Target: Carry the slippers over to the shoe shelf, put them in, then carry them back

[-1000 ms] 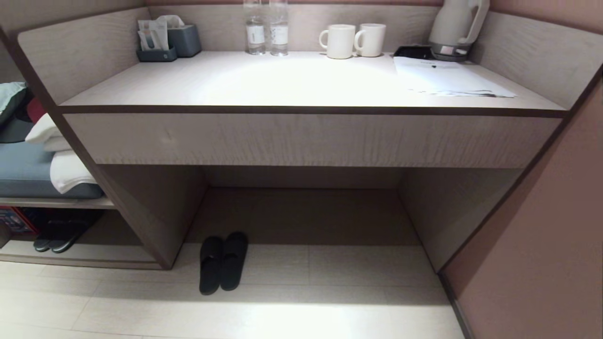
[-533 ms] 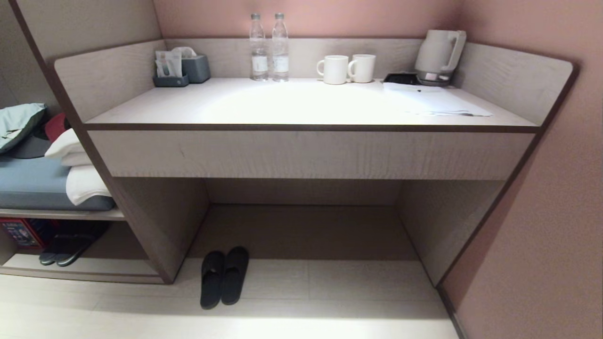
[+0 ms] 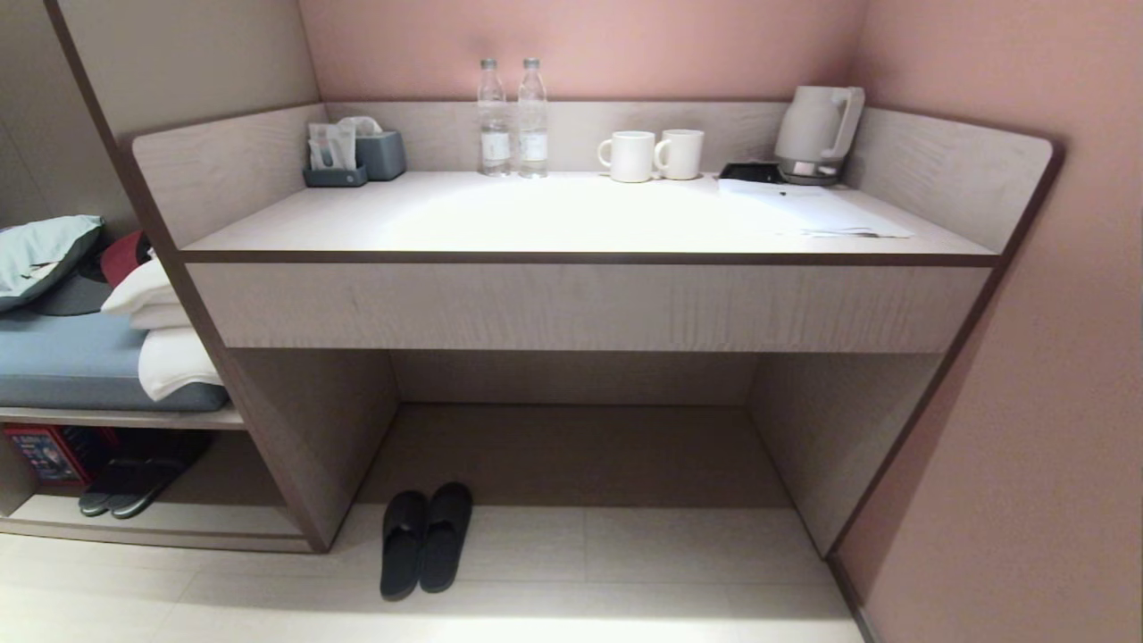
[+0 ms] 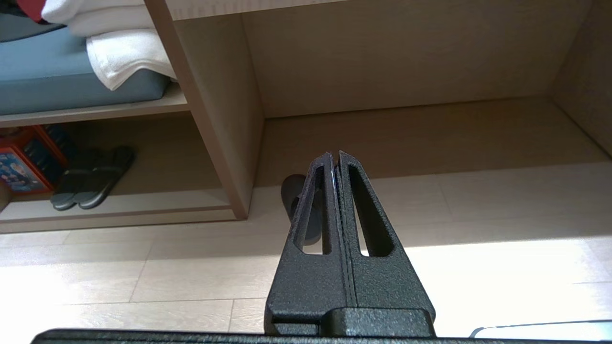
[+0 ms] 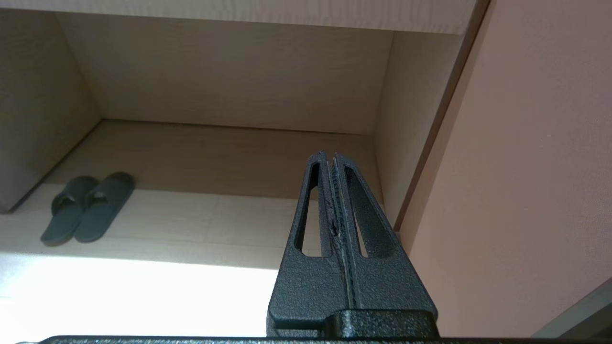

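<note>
The slippers (image 3: 425,541), an all-black pair, lie side by side on the pale floor at the left front of the desk's knee recess. The right wrist view shows the slippers (image 5: 88,206) apart from my right gripper (image 5: 328,154), which is shut and empty. In the left wrist view my left gripper (image 4: 334,154) is shut and empty too, and it hides most of the slippers (image 4: 292,187) behind it. The shoe shelf (image 3: 161,529) is the low cubby at the far left, under the bench. Neither arm appears in the head view.
A dark pair with grey sole rims (image 3: 127,487) sits inside the shoe shelf beside a red box (image 3: 40,453). The desk's side panel (image 3: 295,446) stands between cubby and knee recess. A pink wall (image 3: 1027,402) closes the right side. Bottles, mugs and a kettle stand on the desk.
The whole head view has shifted: desk and floor sit lower and farther in the picture, so the camera moved. The slippers lie where they were.
</note>
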Motion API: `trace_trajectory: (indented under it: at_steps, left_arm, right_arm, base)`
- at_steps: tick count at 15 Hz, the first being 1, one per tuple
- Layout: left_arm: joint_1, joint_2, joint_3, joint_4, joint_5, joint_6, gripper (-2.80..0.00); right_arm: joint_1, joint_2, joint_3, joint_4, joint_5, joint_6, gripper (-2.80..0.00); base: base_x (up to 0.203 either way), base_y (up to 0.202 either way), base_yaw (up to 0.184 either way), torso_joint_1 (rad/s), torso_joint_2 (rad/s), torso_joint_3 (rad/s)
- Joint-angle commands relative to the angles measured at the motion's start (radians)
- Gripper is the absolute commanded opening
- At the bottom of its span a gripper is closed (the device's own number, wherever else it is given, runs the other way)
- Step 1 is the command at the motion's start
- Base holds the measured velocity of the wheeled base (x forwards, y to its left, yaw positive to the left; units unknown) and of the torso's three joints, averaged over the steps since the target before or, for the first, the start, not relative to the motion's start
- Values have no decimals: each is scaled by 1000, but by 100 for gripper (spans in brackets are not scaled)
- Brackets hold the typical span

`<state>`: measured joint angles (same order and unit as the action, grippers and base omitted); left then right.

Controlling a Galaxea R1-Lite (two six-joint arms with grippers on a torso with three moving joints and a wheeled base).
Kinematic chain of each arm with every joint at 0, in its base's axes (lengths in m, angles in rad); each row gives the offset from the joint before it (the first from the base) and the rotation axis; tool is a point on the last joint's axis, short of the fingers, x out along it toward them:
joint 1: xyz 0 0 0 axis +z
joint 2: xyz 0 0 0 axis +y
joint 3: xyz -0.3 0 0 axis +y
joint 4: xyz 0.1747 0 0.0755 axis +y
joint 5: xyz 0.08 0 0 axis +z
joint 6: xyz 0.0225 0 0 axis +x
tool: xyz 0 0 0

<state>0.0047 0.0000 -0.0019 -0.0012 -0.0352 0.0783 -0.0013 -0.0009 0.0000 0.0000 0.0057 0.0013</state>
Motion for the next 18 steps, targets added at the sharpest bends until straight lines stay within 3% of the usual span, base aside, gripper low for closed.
trace_trajectory:
  at_steps: [1, 18]
  left_arm:
    - [1, 0, 0, 0, 3, -3, -280]
    - [1, 0, 0, 0, 4, -5, -280]
  right_arm:
    - [1, -1, 0, 0, 0, 0, -280]
    - [0, -1, 0, 0, -1, 0, -280]
  base:
    - [0, 0, 0, 0, 0, 0]
    - [0, 0, 0, 0, 0, 0]
